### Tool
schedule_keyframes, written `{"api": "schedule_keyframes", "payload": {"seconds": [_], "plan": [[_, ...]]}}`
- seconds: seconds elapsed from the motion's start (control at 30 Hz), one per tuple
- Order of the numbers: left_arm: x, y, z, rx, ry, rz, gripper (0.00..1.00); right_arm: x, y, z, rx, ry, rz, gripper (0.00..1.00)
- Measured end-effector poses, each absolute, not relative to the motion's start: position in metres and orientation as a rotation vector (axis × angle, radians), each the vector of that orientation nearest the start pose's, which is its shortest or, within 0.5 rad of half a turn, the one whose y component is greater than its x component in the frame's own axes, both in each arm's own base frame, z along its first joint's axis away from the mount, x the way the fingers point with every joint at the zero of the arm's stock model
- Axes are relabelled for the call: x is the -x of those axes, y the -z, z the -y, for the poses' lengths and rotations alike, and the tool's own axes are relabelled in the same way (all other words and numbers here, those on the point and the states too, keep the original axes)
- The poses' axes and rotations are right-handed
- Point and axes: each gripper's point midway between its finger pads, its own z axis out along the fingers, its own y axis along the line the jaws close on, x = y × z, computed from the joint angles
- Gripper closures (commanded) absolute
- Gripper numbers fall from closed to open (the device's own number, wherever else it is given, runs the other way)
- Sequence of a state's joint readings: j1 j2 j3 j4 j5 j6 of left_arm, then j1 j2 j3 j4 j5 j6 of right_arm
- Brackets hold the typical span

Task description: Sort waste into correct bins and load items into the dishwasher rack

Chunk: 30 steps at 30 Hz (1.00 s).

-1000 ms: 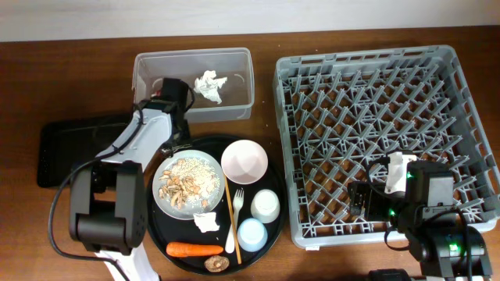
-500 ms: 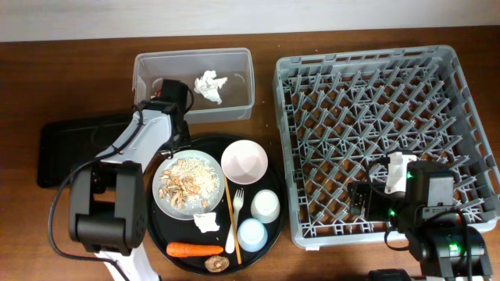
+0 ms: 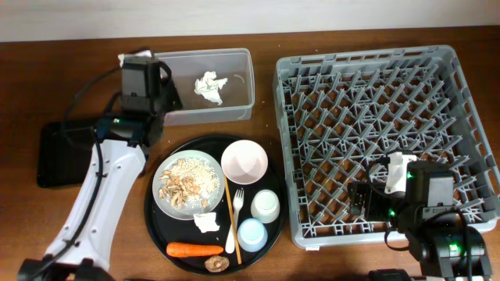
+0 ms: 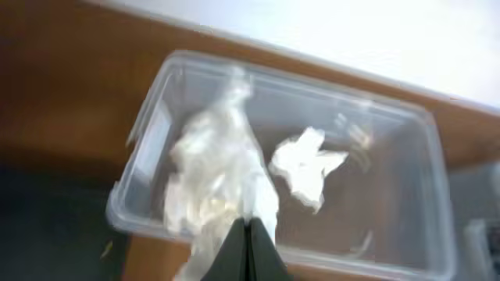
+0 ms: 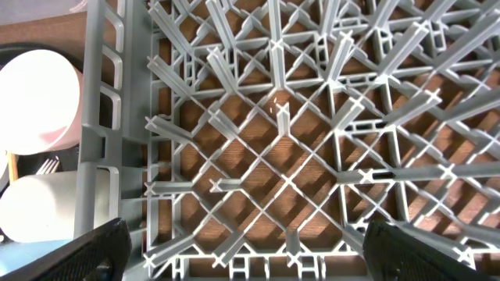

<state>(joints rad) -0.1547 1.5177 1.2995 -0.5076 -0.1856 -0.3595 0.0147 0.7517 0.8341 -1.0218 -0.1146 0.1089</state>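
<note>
Left gripper [image 4: 250, 248]: your jaws are closed tight to a point. They hang over the 9 o'clock end of the clear tub [image 3: 248, 78].
Held tissue [image 4: 219, 172]: crumpled and blurred. It runs from the jaw tips toward 11 o'clock and overlaps both the near and far rims of the tub. It reads as pinched in your jaws.
Loose tissue [image 3: 209, 86]: lies on the tub floor, at 1 o'clock from your left jaw tips and apart from them.
Right gripper [image 5: 250, 254]: your jaws stand wide apart with nothing between them, over the dishwasher rack [image 3: 367, 86] near its 7 o'clock corner.
Rack position: at 3 o'clock from the round black tray [image 3: 160, 234], on the worktop [image 3: 62, 70].
Tub position: at 12 o'clock from the round tray.
Shallow black tray [image 3: 58, 156]: at 9 o'clock from the round tray.
On the round tray: a white plate [image 3: 173, 209] carries the food scraps [image 3: 187, 178]. The pink-white bowl [image 3: 244, 161] sits at 1 o'clock, the white cup [image 3: 266, 204] at 3 o'clock and the pale blue cup [image 3: 251, 233] at 4 o'clock. The fork [image 3: 237, 203] and wooden stick [image 3: 230, 218] lie near the centre, with a small tissue [image 3: 206, 222] beside them. The carrot [image 3: 194, 250] and brown lump [image 3: 216, 264] are at 6 o'clock.
Markings: a white tag [image 3: 398, 172] on your right arm is too small to read.
</note>
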Motion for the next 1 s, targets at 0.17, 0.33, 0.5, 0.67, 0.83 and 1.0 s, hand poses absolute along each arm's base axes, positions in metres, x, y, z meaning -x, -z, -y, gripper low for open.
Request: {"api": "schedule_keyframes", "payload": {"seconds": [0.17, 0.33, 0.5, 0.67, 0.83, 1.0], "plan": [[-0.48, -0.182, 0.043, 0.324, 0.062, -2.251, 0.29, -0.211, -0.176, -0.023, -0.072, -0.195, -2.509, 0.02], [-0.475, -0.155, 0.047, 0.263, 0.042, -2.348, 0.2, -0.211, -0.177, -0.023, -0.071, -0.195, -2.508, 0.02], [-0.379, -0.184, 0.056, 0.178, 0.145, -2.577, 0.01, -0.211, -0.176, -0.023, -0.072, -0.195, -2.511, 0.02], [-0.271, -0.148, 0.075, 0.155, 0.299, -3.017, 0.06, -0.211, -0.177, -0.023, -0.071, -0.195, -2.509, 0.02], [-0.22, -0.096, 0.1, 0.049, 0.312, -3.203, 0.08, -0.211, -0.177, -0.023, -0.071, -0.195, -2.508, 0.02], [-0.186, -0.05, 0.105, 0.078, 0.278, -3.287, 0.47, -0.211, -0.177, -0.023, -0.071, -0.195, -2.508, 0.02]]}}
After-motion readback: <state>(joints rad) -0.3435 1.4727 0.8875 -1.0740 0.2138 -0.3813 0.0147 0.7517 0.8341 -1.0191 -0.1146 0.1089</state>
